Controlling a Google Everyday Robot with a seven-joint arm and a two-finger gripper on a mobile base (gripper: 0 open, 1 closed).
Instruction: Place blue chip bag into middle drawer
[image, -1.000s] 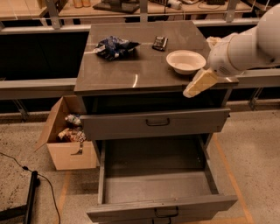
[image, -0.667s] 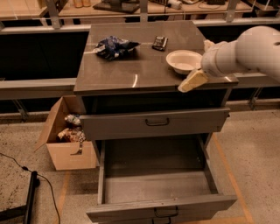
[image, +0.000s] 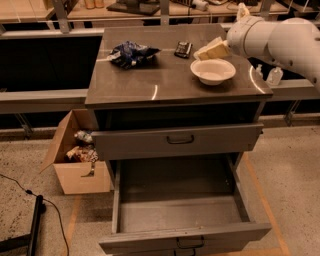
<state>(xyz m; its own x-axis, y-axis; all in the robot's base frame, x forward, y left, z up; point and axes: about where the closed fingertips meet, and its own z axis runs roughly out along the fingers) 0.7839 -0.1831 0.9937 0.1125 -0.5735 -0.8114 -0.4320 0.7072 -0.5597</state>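
The blue chip bag (image: 131, 52) lies crumpled at the back left of the cabinet top (image: 150, 82). My gripper (image: 212, 50) hangs over the back right of the top, just behind the white bowl (image: 213, 71) and right of the small black device (image: 183, 48), well to the right of the bag. It holds nothing that I can see. The middle drawer (image: 180, 210) is pulled far out below, its grey floor bare, its dark loop handle (image: 190, 243) at the front.
The top drawer front (image: 177, 140) stands slightly out above the open drawer. An open cardboard box (image: 80, 165) with snack items sits on the floor to the left. A black cable and pole (image: 35, 220) lie at lower left. Plastic bottles (image: 274, 76) stand on a ledge at the right.
My arm has swung up and back from the cabinet's front right edge. The gripper is now over the top, behind the bowl. The bag and the drawers have not moved.
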